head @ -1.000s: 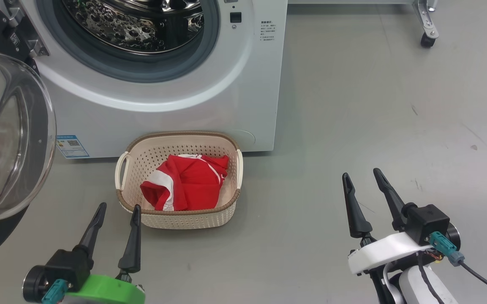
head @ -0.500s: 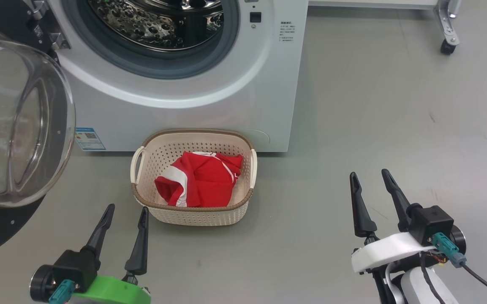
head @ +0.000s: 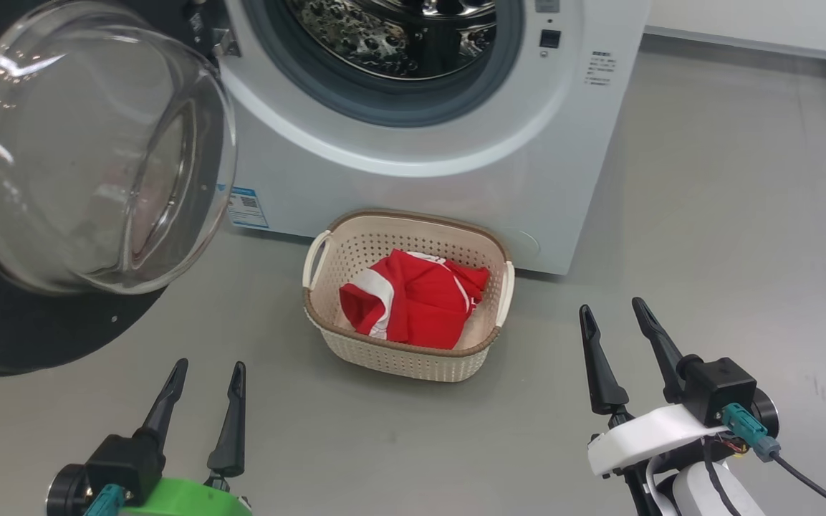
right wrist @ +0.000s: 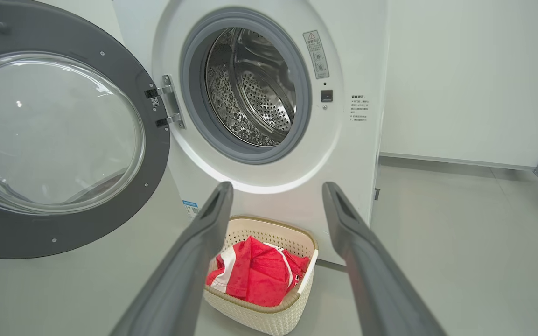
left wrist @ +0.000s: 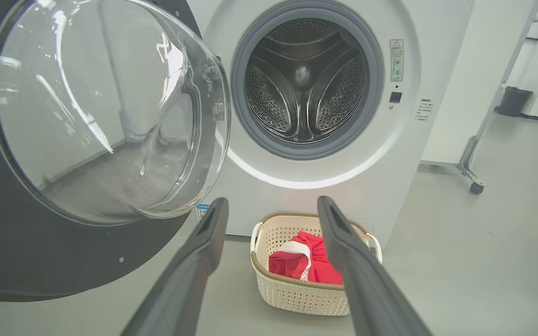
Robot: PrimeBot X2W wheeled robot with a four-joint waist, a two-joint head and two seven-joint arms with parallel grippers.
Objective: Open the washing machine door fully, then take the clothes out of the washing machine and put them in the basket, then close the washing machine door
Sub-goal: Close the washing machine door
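While hovering with left gripper [head: 211, 364] and right gripper [head: 611, 304] spread wide and empty, facing the washing machine door [head: 90, 158] swung out left of the drum [head: 391, 36] — likely stiff, heavy, slick on the glass, best pushed at the black rim [head: 40, 337], with clothes [head: 416, 304] lying in the basket [head: 413, 364].

Head view has been swung toward robot's left w/ a slight tilt, so the whole pic is shifted right; no move of the things themselves is shown. Washing machine door [head: 97, 150] is now seen nearly whole, glass bowl incl. Basket [head: 413, 362] w/ clothes [head: 413, 304] is brought to approx. mid-frame. Washing machine [head: 455, 186] and blue label [head: 244, 208] are carried rightward.
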